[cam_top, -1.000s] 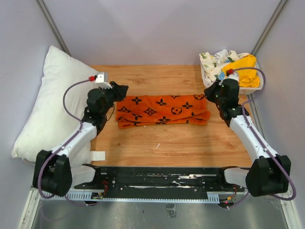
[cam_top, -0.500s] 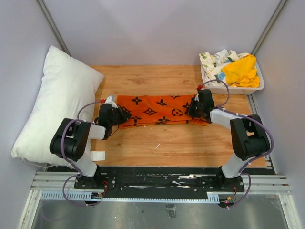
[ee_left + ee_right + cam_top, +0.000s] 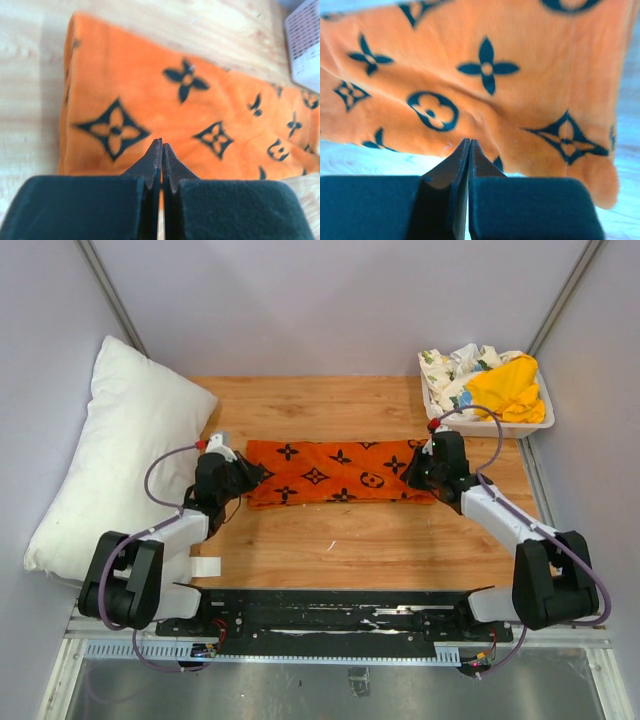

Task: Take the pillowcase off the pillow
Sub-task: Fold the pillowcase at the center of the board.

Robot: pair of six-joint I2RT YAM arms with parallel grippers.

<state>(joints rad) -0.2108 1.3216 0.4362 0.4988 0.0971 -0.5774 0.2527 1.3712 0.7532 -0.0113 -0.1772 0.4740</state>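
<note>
Your left gripper is sitting at the left end of the pillowcase, and your right gripper is sitting at its right end. Both are showing their jaws pressed together, tips meeting over the orange fabric. The wrist views are not making clear whether either tip is pinching any cloth. The pillowcase is lying flat as a long folded band across the middle of the wooden table, its black flower and circle motifs facing up. The pillow, bare and white, is leaning against the left wall, well apart from the case and beside your left arm. At the far right corner, a white bin is holding a yellow cloth and a floral-print cloth bunched together.
</note>
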